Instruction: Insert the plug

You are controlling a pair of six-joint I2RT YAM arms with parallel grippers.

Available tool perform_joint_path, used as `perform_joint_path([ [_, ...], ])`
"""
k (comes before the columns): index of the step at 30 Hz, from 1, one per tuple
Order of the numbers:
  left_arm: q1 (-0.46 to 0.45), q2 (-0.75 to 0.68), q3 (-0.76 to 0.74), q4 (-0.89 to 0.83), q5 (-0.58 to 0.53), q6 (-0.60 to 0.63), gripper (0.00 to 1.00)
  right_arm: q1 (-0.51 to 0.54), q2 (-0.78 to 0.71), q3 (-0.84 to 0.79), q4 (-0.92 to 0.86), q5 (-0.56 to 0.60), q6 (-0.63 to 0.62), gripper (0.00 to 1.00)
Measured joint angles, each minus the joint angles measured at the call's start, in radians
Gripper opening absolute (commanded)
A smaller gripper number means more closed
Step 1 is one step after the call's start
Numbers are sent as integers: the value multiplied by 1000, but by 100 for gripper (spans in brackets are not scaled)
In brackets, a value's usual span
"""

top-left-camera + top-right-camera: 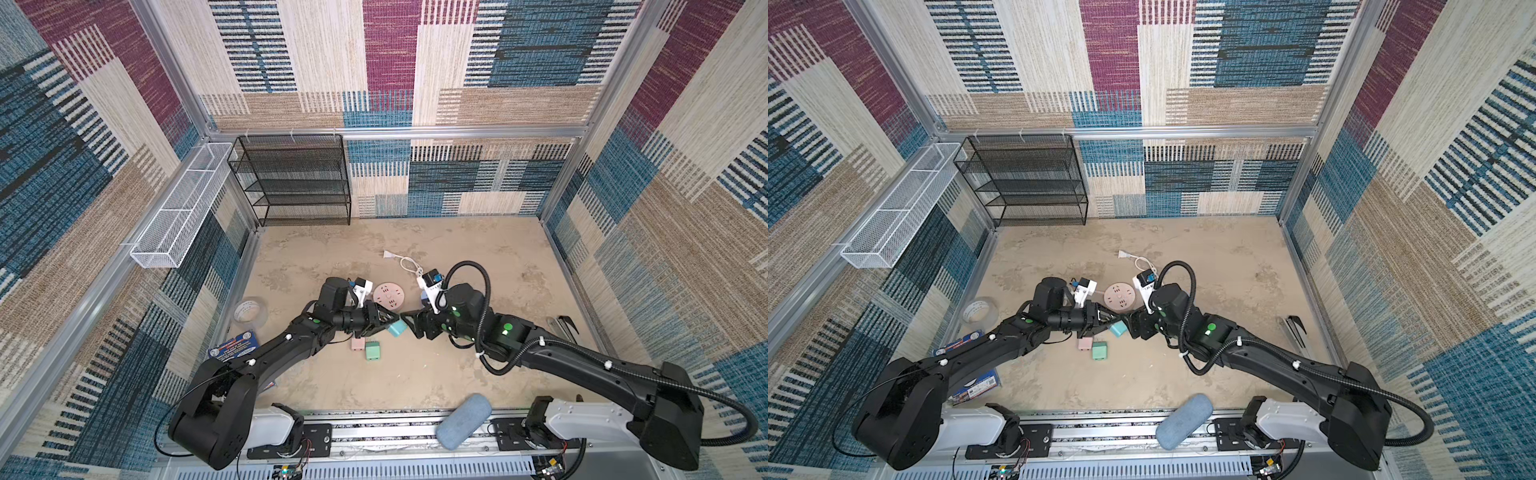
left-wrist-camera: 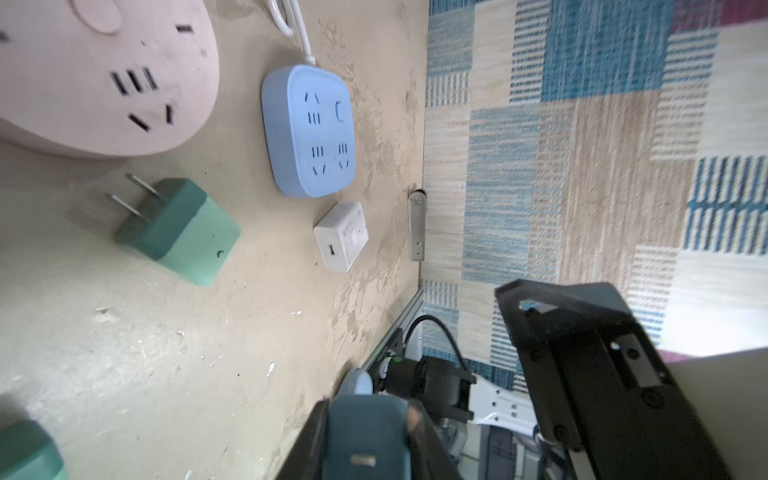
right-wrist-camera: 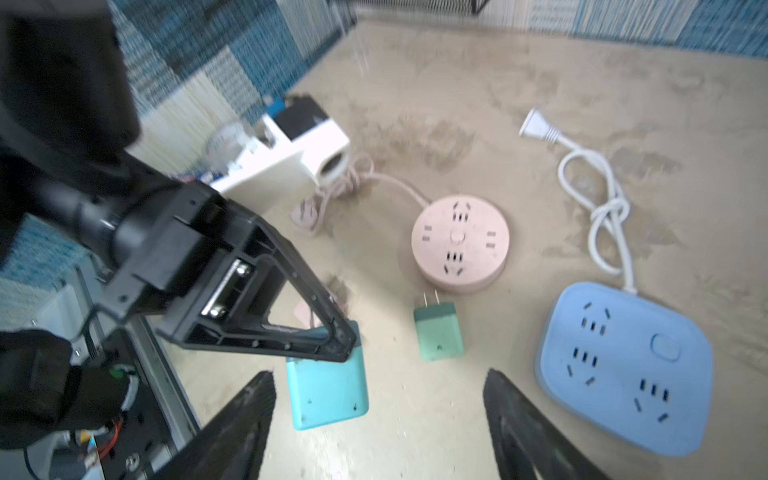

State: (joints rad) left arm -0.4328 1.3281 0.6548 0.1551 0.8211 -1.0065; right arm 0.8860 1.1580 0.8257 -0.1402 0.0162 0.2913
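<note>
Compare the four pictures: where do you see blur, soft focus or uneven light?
Left wrist view: motion smear ghosts the green plug and pink socket; the held teal plug is out of focus. Right wrist view: the right gripper's fingers are soft. In both top views: the table is evenly lit, no hard shadows.

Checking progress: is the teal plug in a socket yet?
Out: the left gripper holds the teal plug, apart from the pink socket and blue socket.

Teal plug (image 3: pixel 328 390) in left claw (image 3: pixel 340 345), near round pink socket (image 3: pixel 459 241).
</note>
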Motion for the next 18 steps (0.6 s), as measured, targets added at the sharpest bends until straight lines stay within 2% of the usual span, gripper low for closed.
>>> perform_joint_path([
  [4,38,0,0,100,24,-150,0,-2,-51,-64,142,-24,-33,73],
  [13,42,18,-94,503,31,-650,0,-2,-94,-132,356,-33,-166,72],
  [18,29,26,-129,658,23,-826,0,-2,-97,-164,420,-15,-204,72],
])
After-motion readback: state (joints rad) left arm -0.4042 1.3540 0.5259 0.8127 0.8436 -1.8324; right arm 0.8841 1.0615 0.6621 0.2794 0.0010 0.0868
